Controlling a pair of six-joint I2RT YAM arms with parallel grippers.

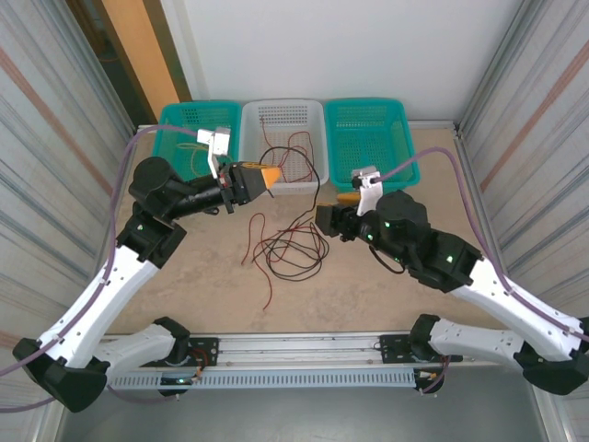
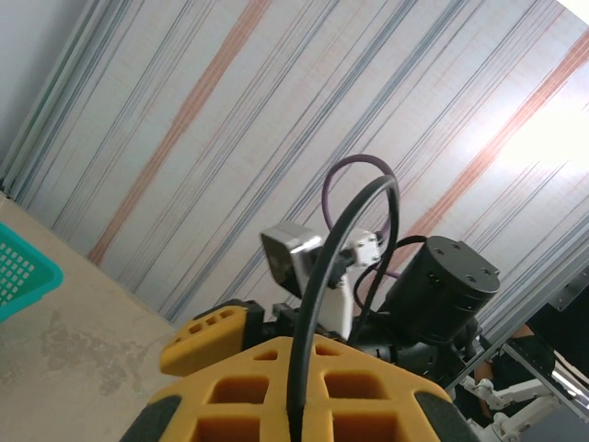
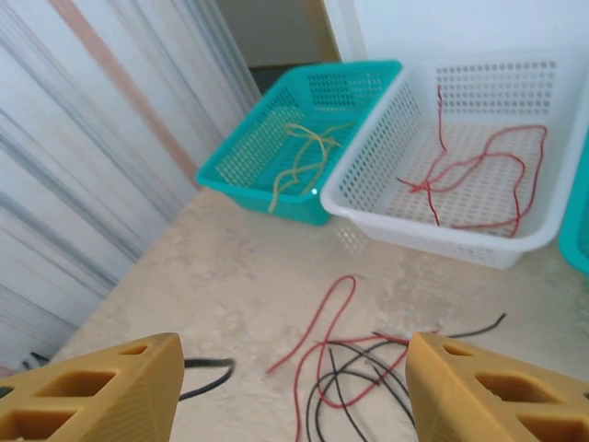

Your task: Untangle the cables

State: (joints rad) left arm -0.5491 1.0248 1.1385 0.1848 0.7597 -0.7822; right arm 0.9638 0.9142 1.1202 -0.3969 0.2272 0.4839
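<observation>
Left gripper (image 1: 272, 175), closed on one black cable (image 2: 313, 285), sits upper left of the tangle of cables (image 1: 293, 247) at tabletop (image 1: 202, 281) centre; my right gripper (image 3: 294, 364), partly open, hangs nearer it.

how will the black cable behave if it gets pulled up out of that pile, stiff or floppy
Likely floppy: the black cable bends in loose curves from the left gripper. The tangle looks thin and light, so crossed strands may drag along.
</observation>
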